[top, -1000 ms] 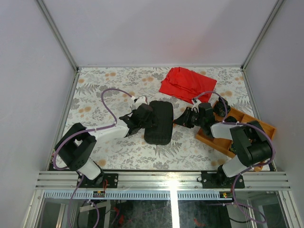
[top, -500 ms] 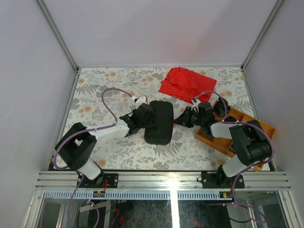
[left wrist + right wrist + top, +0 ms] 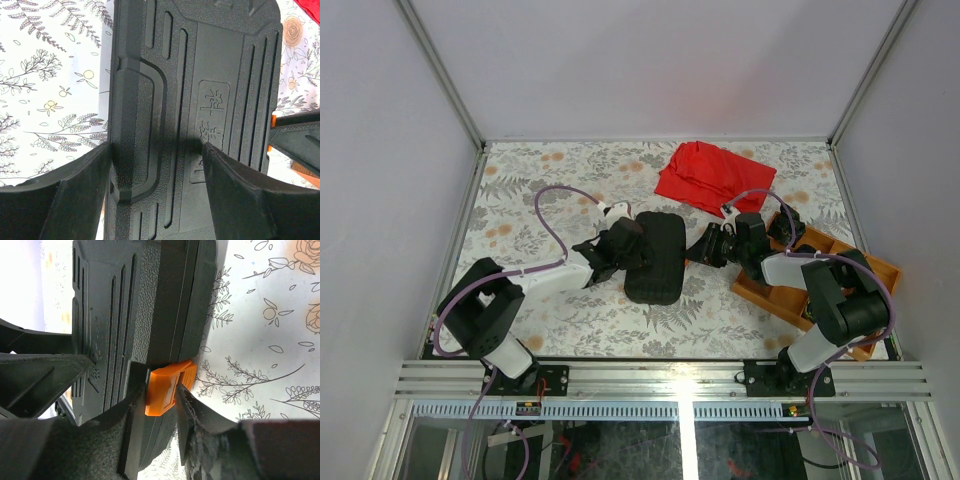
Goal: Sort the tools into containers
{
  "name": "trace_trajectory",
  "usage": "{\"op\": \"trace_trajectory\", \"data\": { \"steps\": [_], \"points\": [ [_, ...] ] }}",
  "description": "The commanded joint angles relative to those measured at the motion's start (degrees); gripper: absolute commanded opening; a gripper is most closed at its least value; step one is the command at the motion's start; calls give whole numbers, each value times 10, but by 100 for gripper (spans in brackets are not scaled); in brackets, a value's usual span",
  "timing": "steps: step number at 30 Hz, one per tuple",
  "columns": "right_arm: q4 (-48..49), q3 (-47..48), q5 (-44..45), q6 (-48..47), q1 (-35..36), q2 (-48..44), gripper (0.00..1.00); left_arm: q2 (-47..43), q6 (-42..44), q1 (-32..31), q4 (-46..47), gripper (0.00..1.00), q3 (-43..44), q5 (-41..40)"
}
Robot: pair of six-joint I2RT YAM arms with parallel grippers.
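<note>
Right wrist alone: orange latch [image 3: 162,392] between fingers [image 3: 200,440].

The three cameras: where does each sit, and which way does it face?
Top external: above and behind the bases, looking down on the table, left arm, right arm, black case.
Left wrist: on the left arm, looking down on the case lid; left gripper fingers show.
Right wrist: low, beside the case, facing its orange latch; right gripper fingers show.
All share the case.

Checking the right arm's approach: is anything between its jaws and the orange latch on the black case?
Nothing visible. The orange latch sits right between the right gripper's jaws, on the edge of the closed black case.
</note>
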Motion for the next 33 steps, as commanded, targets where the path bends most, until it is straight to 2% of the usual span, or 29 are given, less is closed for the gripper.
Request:
{"op": "trace_trajectory", "data": {
  "steps": [1, 11, 18, 33],
  "points": [
    [-46, 1, 34, -29, 9, 13, 37, 61, 23, -22, -115, 66, -36, 57],
    [-13, -23, 44, -12, 9, -16, 39, 60, 23, -22, -115, 65, -36, 57],
    [25, -40, 43, 2, 8, -30, 47, 57, 21, -22, -114, 65, -40, 57],
    [54, -49, 38, 11, 8, -34, 51, 60, 23, -22, -113, 65, -38, 57]
  ]
}}
